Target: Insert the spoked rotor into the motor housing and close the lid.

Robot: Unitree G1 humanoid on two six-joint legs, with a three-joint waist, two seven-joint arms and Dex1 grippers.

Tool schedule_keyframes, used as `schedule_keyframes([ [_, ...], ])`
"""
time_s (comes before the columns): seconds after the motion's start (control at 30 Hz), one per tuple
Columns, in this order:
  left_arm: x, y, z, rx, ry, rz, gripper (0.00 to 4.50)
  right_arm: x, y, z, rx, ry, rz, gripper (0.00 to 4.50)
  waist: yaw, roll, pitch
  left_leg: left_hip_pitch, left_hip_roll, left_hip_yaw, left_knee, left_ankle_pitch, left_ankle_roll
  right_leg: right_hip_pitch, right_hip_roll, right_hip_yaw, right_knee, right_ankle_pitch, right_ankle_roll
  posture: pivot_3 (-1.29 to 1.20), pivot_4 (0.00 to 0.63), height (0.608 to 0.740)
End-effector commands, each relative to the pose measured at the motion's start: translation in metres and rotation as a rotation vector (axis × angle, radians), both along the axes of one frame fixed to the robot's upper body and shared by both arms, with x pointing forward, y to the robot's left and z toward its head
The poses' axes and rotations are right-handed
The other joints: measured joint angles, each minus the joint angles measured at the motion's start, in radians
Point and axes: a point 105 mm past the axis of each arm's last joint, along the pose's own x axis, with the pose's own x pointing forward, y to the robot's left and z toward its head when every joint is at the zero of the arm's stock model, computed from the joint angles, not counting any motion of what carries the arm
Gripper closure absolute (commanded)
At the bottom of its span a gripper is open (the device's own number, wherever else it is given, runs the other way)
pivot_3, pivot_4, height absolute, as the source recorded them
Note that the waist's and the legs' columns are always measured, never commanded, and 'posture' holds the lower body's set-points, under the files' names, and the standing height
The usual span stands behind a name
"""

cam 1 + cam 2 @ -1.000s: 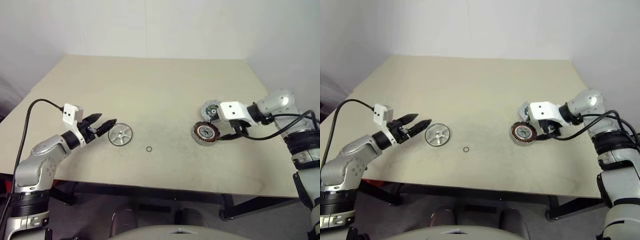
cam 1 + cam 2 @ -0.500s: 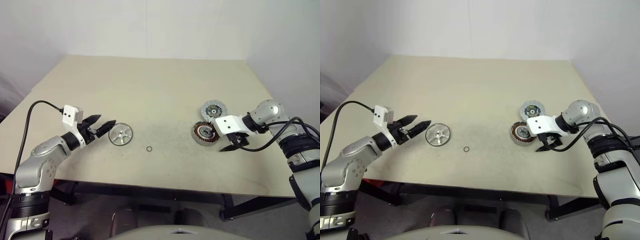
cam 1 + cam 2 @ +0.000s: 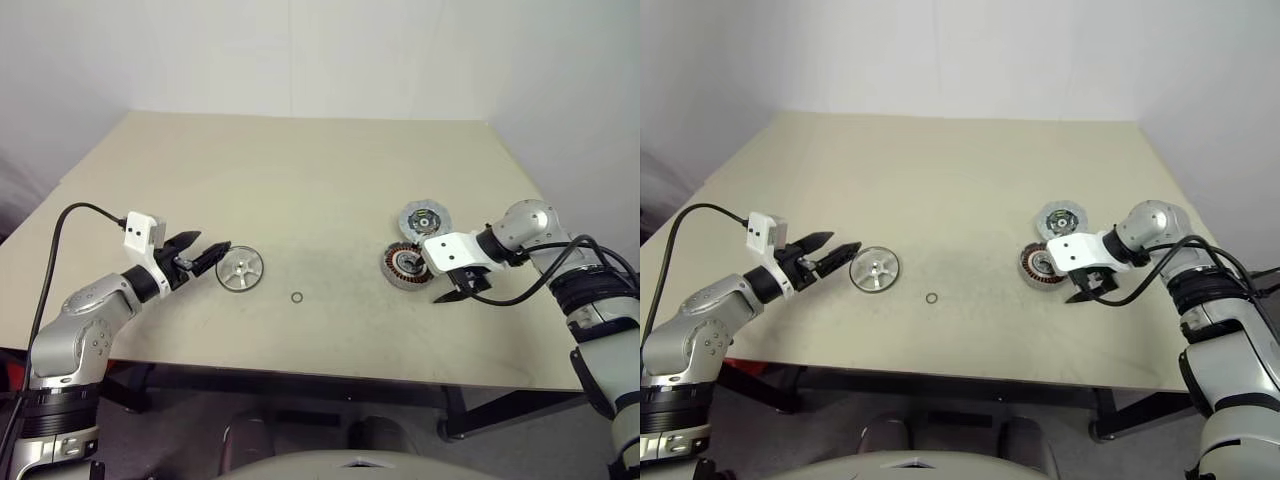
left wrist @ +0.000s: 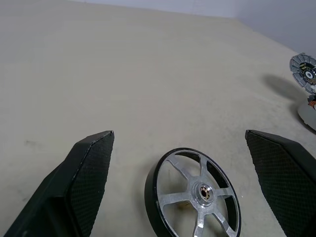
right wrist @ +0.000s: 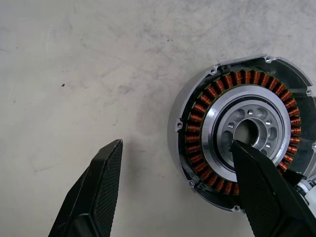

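Left pincer (image 3: 207, 258) gapes wide just short of the spoked rotor (image 3: 240, 271) tilted on the worktop (image 3: 300, 190); right pincer (image 3: 452, 293), wide, hangs empty beside the motor housing (image 3: 408, 266): straddle the rim squarely before closing.

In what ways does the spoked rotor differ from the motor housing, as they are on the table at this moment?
The spoked rotor is an open silver wheel with a dark rim; the motor housing is a silver cup holding a ring of copper windings. The rotor lies between the open left gripper's fingers; the housing sits partly under one finger of the open right gripper. Both are round, but only the housing lies flat.
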Motion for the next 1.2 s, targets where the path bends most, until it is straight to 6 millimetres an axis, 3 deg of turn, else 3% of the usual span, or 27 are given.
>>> schedule_keyframes([
  [0.03, 0.001, 0.001, 0.011, 0.016, -0.046, -0.001, 0.0, 0.007, 0.005, 0.009, 0.011, -0.035, 0.008, 0.6, -0.006, 0.0, 0.0, 0.0, 0.0, 0.0, 0.0, 0.0, 0.0, 0.0, 0.0, 0.0, 0.0, 0.0, 0.0, 0.0, 0.0, 0.74],
  [0.47, -0.004, -0.001, 0.005, 0.012, -0.03, 0.005, 0.0, 0.024, 0.009, 0.016, 0.004, -0.091, 0.004, 0.6, -0.013, 0.0, 0.0, -0.001, 0.0, 0.0, 0.001, -0.001, 0.001, -0.001, 0.0, 0.0, 0.0, 0.0, 0.0, 0.0, 0.0, 0.74],
  [0.7, -0.005, 0.001, 0.004, 0.011, -0.026, 0.017, 0.0, 0.02, 0.017, 0.013, 0.022, -0.077, 0.042, 0.6, -0.013, 0.0, 0.0, -0.002, 0.0, 0.0, 0.001, -0.002, 0.002, -0.002, 0.0, -0.001, -0.001, 0.0, 0.0, 0.0, 0.0, 0.74],
  [1.2, -0.006, 0.001, 0.003, 0.013, -0.022, 0.021, 0.0, 0.006, 0.01, -0.005, -0.012, -0.017, 0.054, 0.6, -0.013, 0.0, 0.0, -0.002, 0.0, 0.0, 0.001, -0.002, 0.002, -0.001, 0.0, 0.0, -0.001, 0.0, 0.0, 0.0, 0.0, 0.74],
])
